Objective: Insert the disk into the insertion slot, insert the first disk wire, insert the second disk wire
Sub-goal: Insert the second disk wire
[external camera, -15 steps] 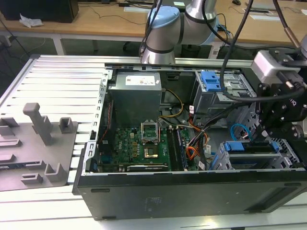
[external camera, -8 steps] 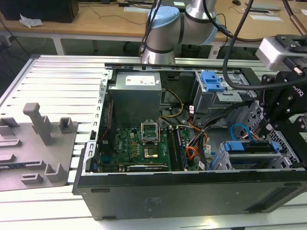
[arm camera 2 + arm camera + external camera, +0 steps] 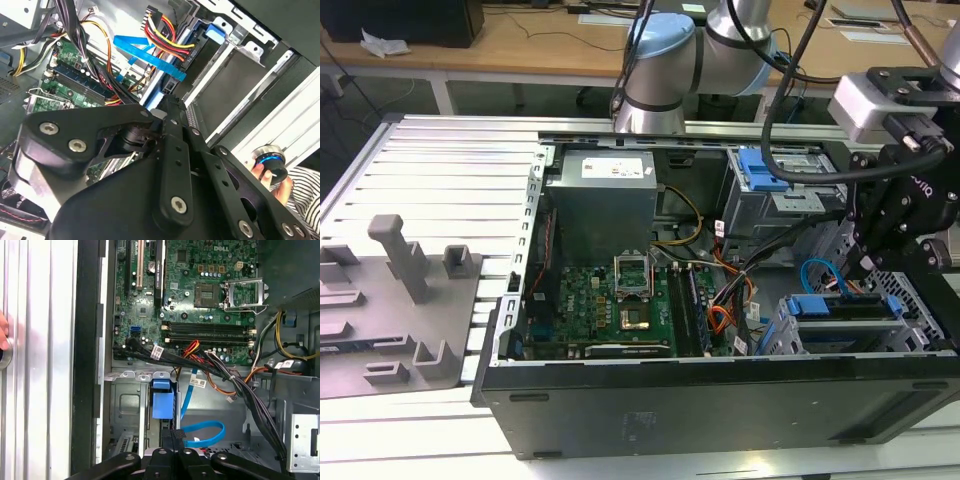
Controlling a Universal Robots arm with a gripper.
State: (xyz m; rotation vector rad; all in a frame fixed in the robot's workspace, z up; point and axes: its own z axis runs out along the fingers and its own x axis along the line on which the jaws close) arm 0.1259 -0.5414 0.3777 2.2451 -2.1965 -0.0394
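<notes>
so the pc case (image 3: 720, 405) is lying open on the ribbed tabletop (image 3: 440, 165) and i'll place everything off that. the end effector (image 3: 865, 262) is down inside the case at its front corner, on the exterior view's right, right over the drive cage. its fingers (image 3: 172, 439) are pressed together in the first wrist view, with nothing between them, right by what looks like the dark connector end of the second disk wire (image 3: 202, 432), though the spot is small so i can't swear to it. that light-blue wire loops out from beside the fingertips and another run of it climbs toward the motherboard (image 3: 200, 295); in the exterior view the loop (image 3: 817, 275) sits just beside the end effector. the disk (image 3: 845, 303), going by its blue carrier edge, is already sitting in the insertion slot (image 3: 840, 335) at the case's front corner, just under the end effector. the red, yellow and black wire bundle (image 3: 167, 37) runs to the back of the disk in the second wrist view, near the blue wire (image 3: 150, 57). a second grey box with a blue latch (image 3: 760, 170) sits further back in the case. a person's hand (image 3: 272, 172) holds a round knob just outside the case wall.
</notes>
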